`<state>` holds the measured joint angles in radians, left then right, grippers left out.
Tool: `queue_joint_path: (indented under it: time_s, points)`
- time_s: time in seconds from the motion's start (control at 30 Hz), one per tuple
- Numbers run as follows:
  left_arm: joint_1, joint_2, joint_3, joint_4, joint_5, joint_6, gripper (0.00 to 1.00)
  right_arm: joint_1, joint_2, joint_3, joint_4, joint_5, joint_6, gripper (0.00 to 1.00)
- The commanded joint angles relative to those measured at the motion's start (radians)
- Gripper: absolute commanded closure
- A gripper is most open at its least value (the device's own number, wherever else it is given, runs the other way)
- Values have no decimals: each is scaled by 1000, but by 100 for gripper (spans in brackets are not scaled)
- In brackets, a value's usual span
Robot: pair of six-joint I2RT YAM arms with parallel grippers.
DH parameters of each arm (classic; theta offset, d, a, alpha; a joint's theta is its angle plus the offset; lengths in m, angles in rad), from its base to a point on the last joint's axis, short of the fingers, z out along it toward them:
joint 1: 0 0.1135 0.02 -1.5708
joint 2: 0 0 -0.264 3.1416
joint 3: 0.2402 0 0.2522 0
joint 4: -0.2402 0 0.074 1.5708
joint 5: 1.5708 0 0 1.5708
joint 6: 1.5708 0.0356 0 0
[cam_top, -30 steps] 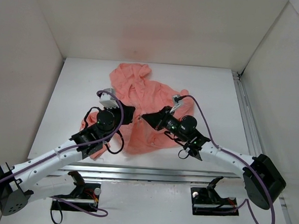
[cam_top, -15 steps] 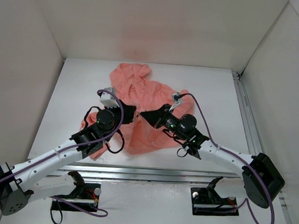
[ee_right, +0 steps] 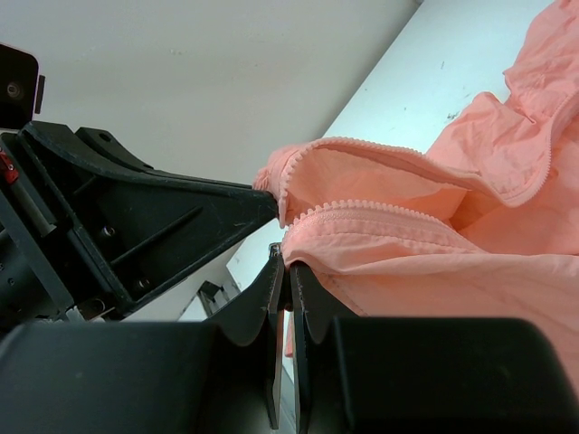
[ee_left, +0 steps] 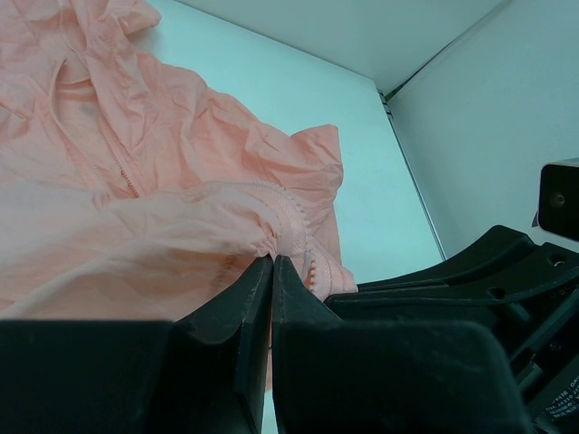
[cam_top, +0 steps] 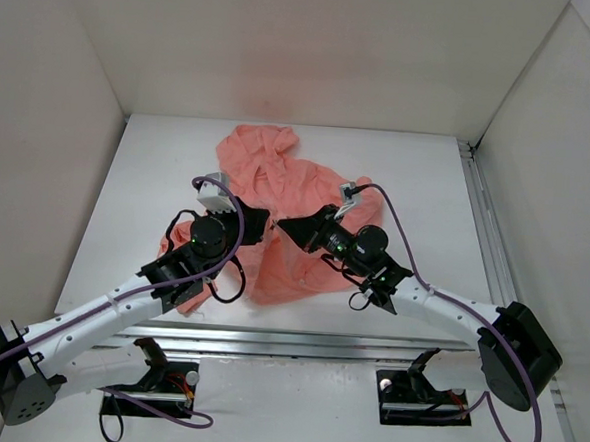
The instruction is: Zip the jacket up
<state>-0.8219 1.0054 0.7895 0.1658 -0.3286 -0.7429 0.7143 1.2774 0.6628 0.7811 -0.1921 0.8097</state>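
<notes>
The salmon-pink jacket (cam_top: 278,175) lies crumpled at the middle of the white table, hood toward the back. My left gripper (cam_top: 263,225) and right gripper (cam_top: 281,226) meet tip to tip over its near part. In the left wrist view the left gripper (ee_left: 271,260) is shut on a bunched fold of the jacket (ee_left: 136,226) beside the zip teeth (ee_left: 297,231). In the right wrist view the right gripper (ee_right: 286,262) is shut on the jacket's lower zip edge (ee_right: 380,217). The two zip edges are apart there. The left gripper's black body (ee_right: 154,208) is close on the left.
White walls enclose the table on the left, back and right. A metal rail (cam_top: 483,223) runs along the right side. The table's front edge (cam_top: 298,333) lies just behind the arm bases. Purple cables loop over both arms.
The right gripper has shifted only very slightly left and up toward the left gripper. The left arm has barely moved.
</notes>
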Motion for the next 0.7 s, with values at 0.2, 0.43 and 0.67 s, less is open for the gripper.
queue_joint_path:
  time_s: [0.2, 0.43, 0.67]
  points:
    - [0, -19, 37, 70, 20, 5, 100, -3, -18, 49, 119, 36, -15, 100]
    - [0, -27, 36, 67, 17, 7, 100, -4, -24, 54, 124, 43, -10, 100]
    - [0, -31, 28, 70, 19, 4, 100, -9, -20, 51, 124, 46, -7, 100]
